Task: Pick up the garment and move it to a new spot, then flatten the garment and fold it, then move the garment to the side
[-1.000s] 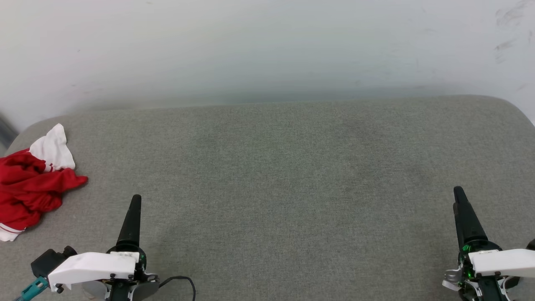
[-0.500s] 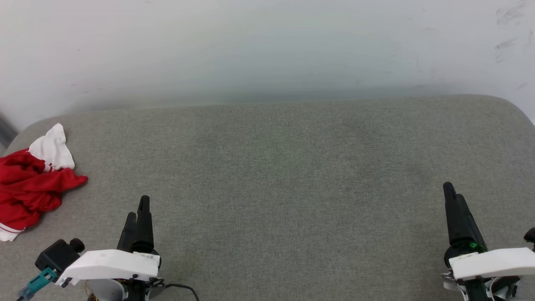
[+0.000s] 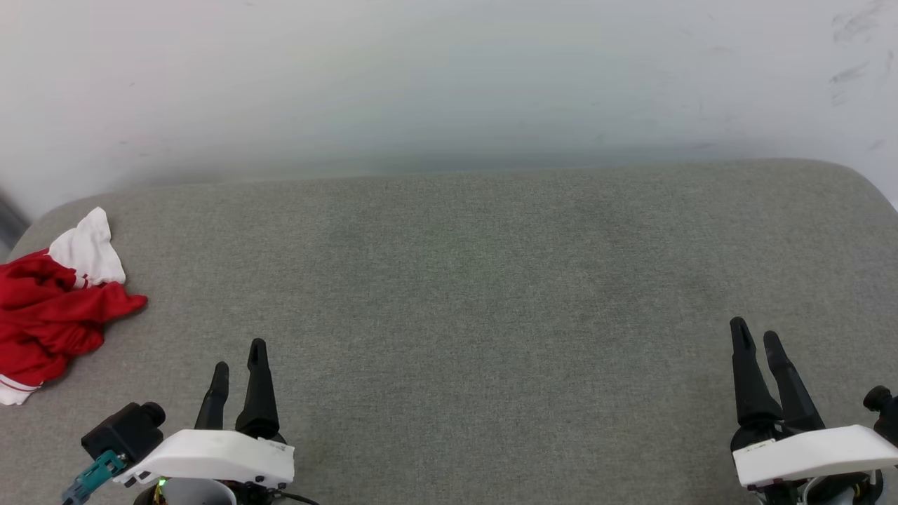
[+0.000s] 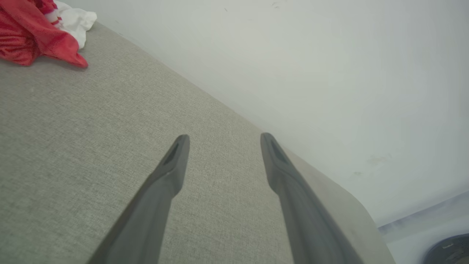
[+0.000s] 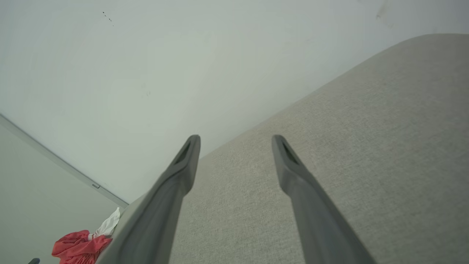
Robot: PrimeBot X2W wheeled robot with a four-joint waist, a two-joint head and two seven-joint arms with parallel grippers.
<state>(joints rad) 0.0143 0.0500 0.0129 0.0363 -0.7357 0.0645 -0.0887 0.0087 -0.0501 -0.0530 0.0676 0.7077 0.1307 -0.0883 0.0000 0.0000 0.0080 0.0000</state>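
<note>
The garment (image 3: 52, 305), red with a white sleeve, lies crumpled at the far left edge of the grey padded surface (image 3: 477, 280). It also appears in the left wrist view at the top left, garment (image 4: 33, 33), and in the right wrist view at the bottom left, garment (image 5: 78, 247). My left gripper (image 3: 240, 356) hovers at the lower left, open and empty, to the right of the garment and apart from it. Far across the surface at the lower right is my right gripper (image 3: 755, 334), open with nothing between its fingers.
A pale wall (image 3: 449, 77) rises directly behind the padded surface. The surface has rounded corners at the back left and back right. A dark round object (image 4: 449, 251) sits on the floor beyond the surface's edge in the left wrist view.
Both arms have stayed nearly in place but rolled, so each gripper's two fingers now appear side by side. The garment has not moved.
</note>
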